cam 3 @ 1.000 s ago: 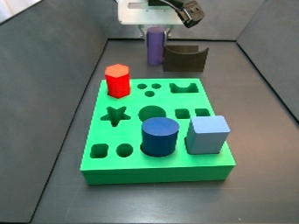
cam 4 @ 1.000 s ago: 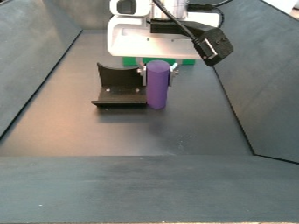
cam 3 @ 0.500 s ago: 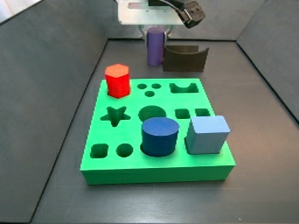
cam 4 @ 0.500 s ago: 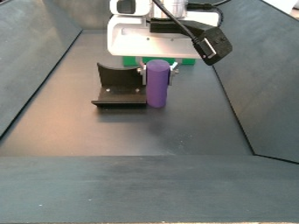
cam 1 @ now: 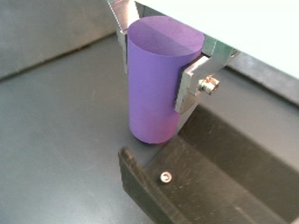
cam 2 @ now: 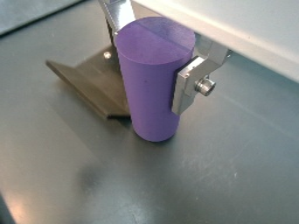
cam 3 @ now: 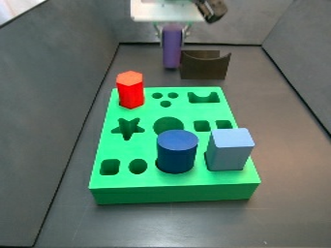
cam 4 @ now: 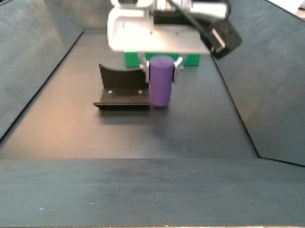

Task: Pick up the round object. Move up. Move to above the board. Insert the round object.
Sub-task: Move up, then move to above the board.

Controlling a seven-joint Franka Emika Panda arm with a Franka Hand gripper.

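The gripper (cam 1: 163, 54) is rising with its fingers (cam 1: 194, 83) clamped on the round object (cam 3: 171, 46), which is lifting off the counter (cam 4: 131, 134) beyond the board's (cam 3: 149, 160) 12 o'clock edge, so the lift is under way.

Gripper (cam 1: 163, 59) is up at the far end of the floor, pointing straight down, silver finger plates (cam 2: 191, 80) clamped on either side of the purple round object (cam 2: 156, 79), holding it upright

Dark grey matte floor (cam 4: 131, 178) w/ sloped dark side walls (cam 4: 36, 71); even light, gripper (cam 1: 163, 61) overhead.
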